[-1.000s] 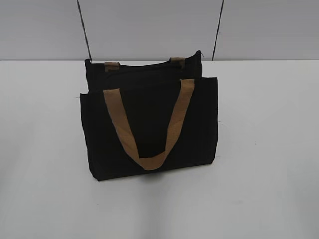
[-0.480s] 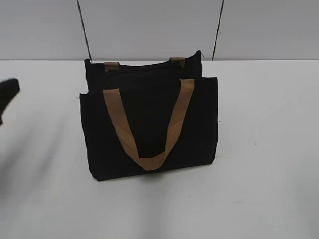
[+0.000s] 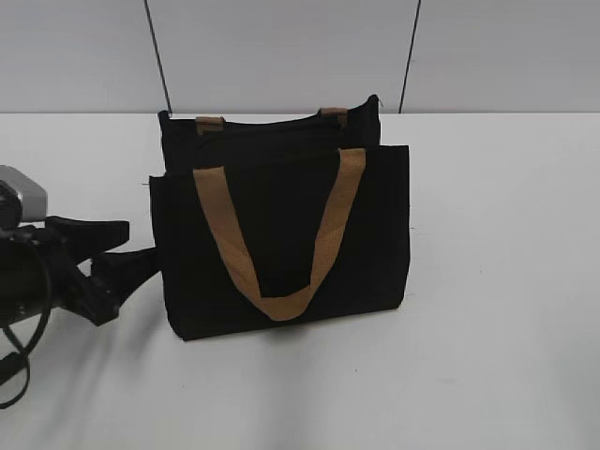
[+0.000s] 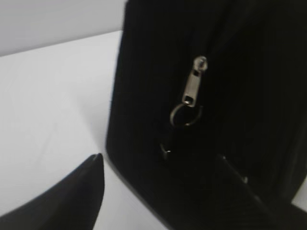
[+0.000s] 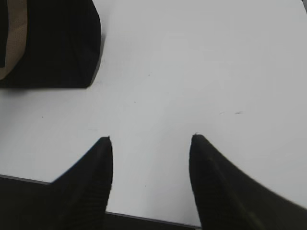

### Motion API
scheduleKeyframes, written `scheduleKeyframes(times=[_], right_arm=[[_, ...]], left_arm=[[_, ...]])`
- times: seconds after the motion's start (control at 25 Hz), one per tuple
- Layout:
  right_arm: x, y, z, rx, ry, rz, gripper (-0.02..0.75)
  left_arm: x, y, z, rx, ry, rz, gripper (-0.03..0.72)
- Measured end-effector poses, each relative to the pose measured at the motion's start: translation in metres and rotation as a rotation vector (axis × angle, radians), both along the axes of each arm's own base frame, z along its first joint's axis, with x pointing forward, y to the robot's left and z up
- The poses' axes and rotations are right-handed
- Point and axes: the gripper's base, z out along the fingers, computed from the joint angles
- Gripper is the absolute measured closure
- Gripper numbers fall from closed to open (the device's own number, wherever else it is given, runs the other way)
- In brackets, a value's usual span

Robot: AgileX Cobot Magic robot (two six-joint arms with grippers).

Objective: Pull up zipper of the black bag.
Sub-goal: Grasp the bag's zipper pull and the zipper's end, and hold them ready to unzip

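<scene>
The black bag (image 3: 281, 225) stands upright in the middle of the white table, a tan handle (image 3: 323, 239) hanging down its front. My left gripper (image 3: 137, 244) is open and empty, level with the bag's left end and just short of it. In the left wrist view the silver zipper pull (image 4: 194, 81) with a small ring hangs on the bag's dark end (image 4: 249, 96), above and ahead of my open left gripper (image 4: 160, 158). My right gripper (image 5: 151, 138) is open and empty over bare table, with the bag's corner (image 5: 53, 43) at the upper left. It is outside the exterior view.
The white table (image 3: 506, 281) extends to both sides and in front of the bag. A grey wall (image 3: 281, 47) with two dark cables rises behind it. The table's near edge (image 5: 144, 218) shows under the right gripper.
My left arm has come into the exterior view from the left edge and moved right toward the bag's left end. The bag has not moved.
</scene>
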Motion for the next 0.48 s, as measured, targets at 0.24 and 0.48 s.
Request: scheduleKeyframes(times=[0.24,0.48], right_arm=[[0.0,0.0,0.0,0.0,0.0,0.0,0.335],[0.0,0.0,0.0,0.0,0.0,0.0,0.335]], left_arm=[[0.033,-0.012,-0.025,-0.036,0.004,-0.092,0.159],[0.048,-0.016,-0.032,-0.015,0.002,-0.13,0.159]])
